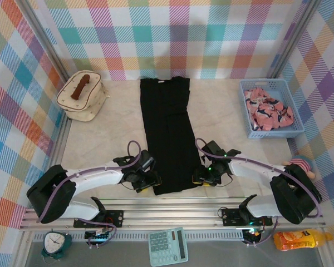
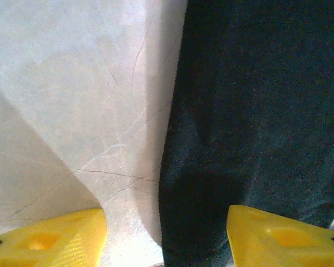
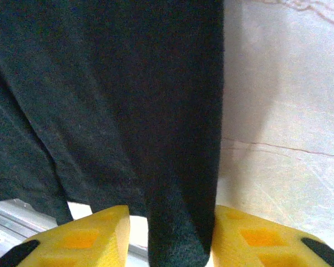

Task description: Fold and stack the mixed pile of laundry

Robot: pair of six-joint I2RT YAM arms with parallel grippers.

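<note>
The black shirt [image 1: 167, 133] lies as a long narrow strip down the middle of the table. My left gripper [image 1: 150, 181] is at its near left corner, open, with the shirt's left edge [image 2: 256, 111] running between the yellow fingers [image 2: 50, 239]. My right gripper [image 1: 199, 177] is at the near right corner. Its jaws stand either side of a raised fold of the shirt [image 3: 181, 211]: the cloth touches the right finger [image 3: 256, 239], and a slit of light shows beside the left one. The pink printed garment [image 1: 267, 111] lies crumpled in the basket.
A light-blue mesh basket [image 1: 270, 83] stands at the back right and a cream quilted bag [image 1: 82, 97] at the back left. Along the near rail sit a clock [image 1: 54, 242], a calculator [image 1: 168, 246] and an orange bottle [image 1: 295, 240]. A plush toy [image 1: 303, 166] rests by the right arm.
</note>
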